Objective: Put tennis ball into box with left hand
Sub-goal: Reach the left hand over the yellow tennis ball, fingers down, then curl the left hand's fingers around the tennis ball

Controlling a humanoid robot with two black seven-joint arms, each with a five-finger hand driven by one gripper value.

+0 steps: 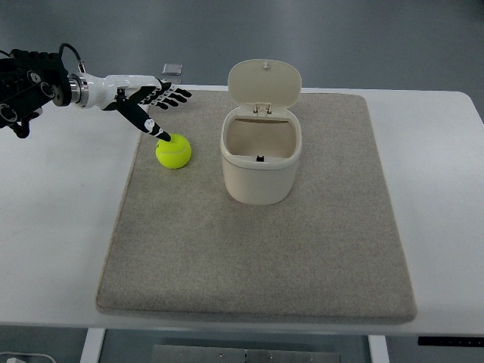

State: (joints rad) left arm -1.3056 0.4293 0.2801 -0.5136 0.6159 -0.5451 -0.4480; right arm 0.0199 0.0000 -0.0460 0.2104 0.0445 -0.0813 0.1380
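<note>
A yellow-green tennis ball (174,152) lies on the grey mat (257,249), left of a cream bin (260,162) whose lid stands flipped up at the back. My left hand (155,107) reaches in from the left edge, just above and behind the ball. Its fingers (172,95) are spread out flat, and the thumb tip touches the top of the ball. Nothing is grasped. The bin's inside looks bare.
The mat covers most of a white table (53,227). A small grey object (173,70) sits at the table's far edge behind the hand. The table's front edge runs along the bottom of the picture.
</note>
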